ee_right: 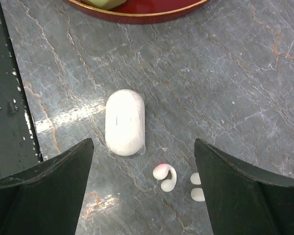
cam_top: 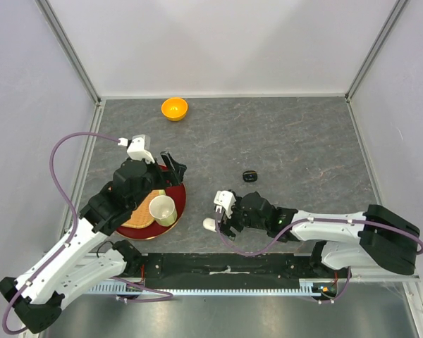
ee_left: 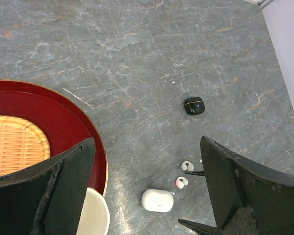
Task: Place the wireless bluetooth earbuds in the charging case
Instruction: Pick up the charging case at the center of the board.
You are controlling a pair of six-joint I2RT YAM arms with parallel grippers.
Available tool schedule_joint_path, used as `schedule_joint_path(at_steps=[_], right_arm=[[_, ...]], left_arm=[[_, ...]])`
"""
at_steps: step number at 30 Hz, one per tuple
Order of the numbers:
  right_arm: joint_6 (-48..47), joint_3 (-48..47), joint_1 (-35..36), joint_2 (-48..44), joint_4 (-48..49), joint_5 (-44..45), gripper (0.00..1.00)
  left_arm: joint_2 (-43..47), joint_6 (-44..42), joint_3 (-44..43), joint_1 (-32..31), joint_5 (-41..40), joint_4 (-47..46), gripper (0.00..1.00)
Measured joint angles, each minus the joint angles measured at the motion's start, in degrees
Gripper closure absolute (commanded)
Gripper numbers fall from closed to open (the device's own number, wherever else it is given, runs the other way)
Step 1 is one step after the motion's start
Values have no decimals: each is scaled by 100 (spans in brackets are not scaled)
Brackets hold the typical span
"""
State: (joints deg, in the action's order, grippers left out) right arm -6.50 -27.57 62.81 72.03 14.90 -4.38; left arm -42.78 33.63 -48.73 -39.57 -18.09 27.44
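Overhead view of a grey marbled surface (cam_top: 303, 134) with two robot arms at the bottom edge. Left of centre, a round red tray (cam_top: 178, 201) holds a woven mat (cam_top: 137, 220) and an upright cream cup (cam_top: 162, 210). The cup looks empty. An orange bowl (cam_top: 174, 108) sits well apart at the top of the frame. A closed black charging case (cam_top: 250, 176) lies just right of centre. A closed white charging case (cam_top: 209, 224) lies lower and further left, near the tray's lower right rim.

The left pincer (ee_left: 147, 142) hangs over the tray's right edge, spread wide and holding nothing. The right pincer (ee_right: 143, 142) hovers over the white charging case, also spread wide and gripping nothing.

The wrist views show what the overhead view does not. Two white earbuds (ee_right: 165, 177) lie loose on the surface just beside the white charging case, outside it. In the right wrist view the case lies in the middle of the frame. One bud is at its lower right, and the other is further right, at the edge of a finger (ee_right: 250, 191). In the left wrist view both buds are in the lower right of the frame, between the two cases and nearer the white one. That view also shows a thin gold line across the black charging case.
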Motion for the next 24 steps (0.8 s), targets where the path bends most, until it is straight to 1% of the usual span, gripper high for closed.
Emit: schedule_joint_path(at_steps=[8, 16, 21, 24], right_arm=[[-468, 24, 9, 723, 551, -195, 12], [-671, 17, 11, 1318, 763, -420, 13], [-726, -127, 15, 1611, 951, -501, 17], [-726, -151, 22, 1714, 1093, -557, 23]], left_arm=[[260, 0, 210, 181, 221, 11, 6], [398, 0, 358, 229, 352, 9, 6], [411, 0, 428, 245, 372, -24, 6], [409, 0, 487, 251, 417, -63, 6]])
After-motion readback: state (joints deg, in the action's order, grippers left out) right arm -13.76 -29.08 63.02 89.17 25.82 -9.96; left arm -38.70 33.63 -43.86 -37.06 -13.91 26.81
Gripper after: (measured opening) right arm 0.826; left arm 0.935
